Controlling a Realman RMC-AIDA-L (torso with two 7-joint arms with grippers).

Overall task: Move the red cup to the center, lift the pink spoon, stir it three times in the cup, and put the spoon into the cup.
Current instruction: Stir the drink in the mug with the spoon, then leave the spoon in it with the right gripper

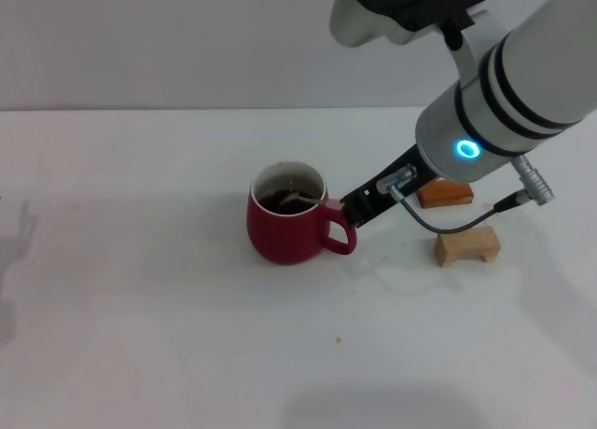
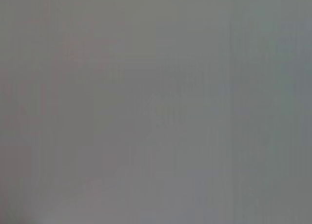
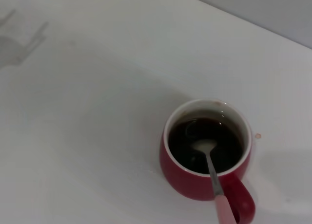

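One arm is at work here: the right end effector point(image 1: 359, 208) sits just right of centre in the head view, close beside the handle of the red cup point(image 1: 286, 226), with the arm reaching down from the upper right of the frame. Its fingers are pinching the spoon's handle; the dark tip is all that shows. The left arm is not visible (its wrist camera gives only a blank grey field).

The cup stands upright on the white bench point(image 1: 140, 308), a little left of the frame's middle, which reads as the center. In the right wrist view, the pink spoon point(image 3: 212, 174) has its metal bowl dipped in the dark liquid, its neck leaning on the rim beside the handle, its pink handle running off the lower edge.

The step looks like late stirring or the drop-off. If stirring is finished, the next move calls for letting the spoon go so it rests against the rim, then drawing back without clipping the handle.

Two wooden blocks point(image 1: 465, 246) lie at the right.
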